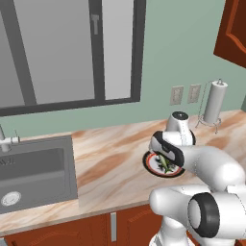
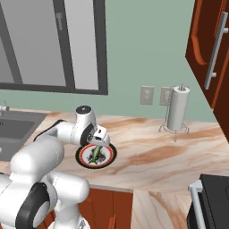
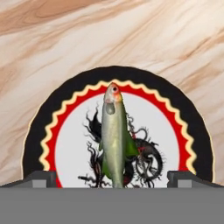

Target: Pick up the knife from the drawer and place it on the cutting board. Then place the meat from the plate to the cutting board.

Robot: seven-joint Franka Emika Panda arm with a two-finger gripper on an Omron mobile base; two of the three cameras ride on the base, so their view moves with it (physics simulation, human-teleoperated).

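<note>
Marbled tan counter (image 3: 52,39) under everything. Your plate (image 3: 65,144), red rim inside a black band, sits flat on it, near the front edge, with the meat (image 3: 114,135) lying lengthwise across its centre, a pale fish shape with green streaks. Your gripper (image 3: 112,178) hangs straight above the plate (image 2: 96,155), wrist pointed down, likely lined up for the pickup. Jaws spread to full width, one tip on either side of the meat (image 2: 94,154); nothing pinched, nothing touched that you can see. Meat not yet lifted. Paper towel roll (image 2: 179,108) stands well apart to the right.
</note>
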